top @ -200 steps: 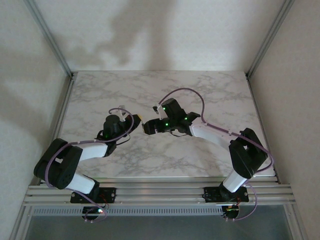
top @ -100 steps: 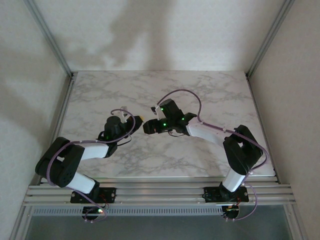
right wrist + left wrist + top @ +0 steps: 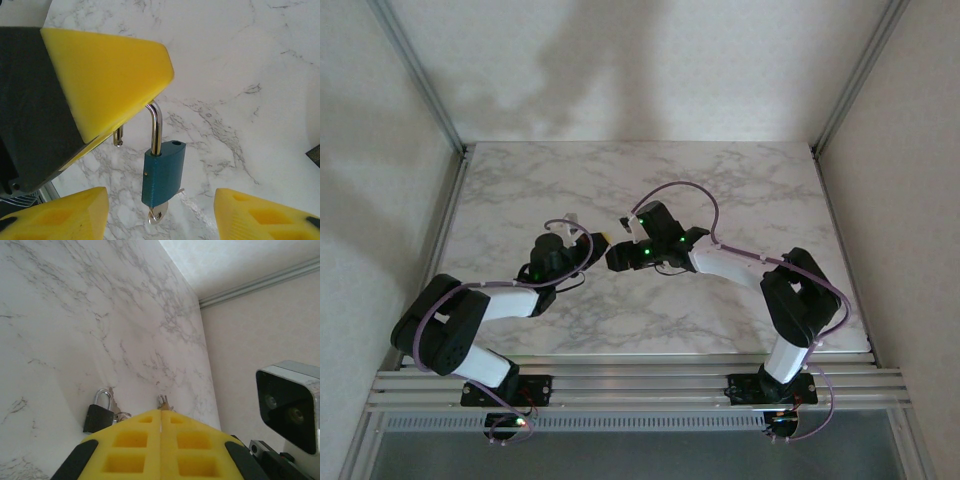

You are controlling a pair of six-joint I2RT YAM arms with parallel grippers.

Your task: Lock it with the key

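Left gripper is clamped on the shackle, with the blue padlock hanging under it, off the table. The shackle's free leg is out of the padlock, so it's unlocked. The key sits in the padlock's underside. Right gripper has its jaws apart either side of the key, not touching. Remaining: close the shackle, turn the key.

A grey-veined marble table stands between pale walls.

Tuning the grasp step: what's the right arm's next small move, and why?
Probably close the right gripper on the key: it sits between the open fingers, under the blue padlock whose shackle the left gripper pinches.
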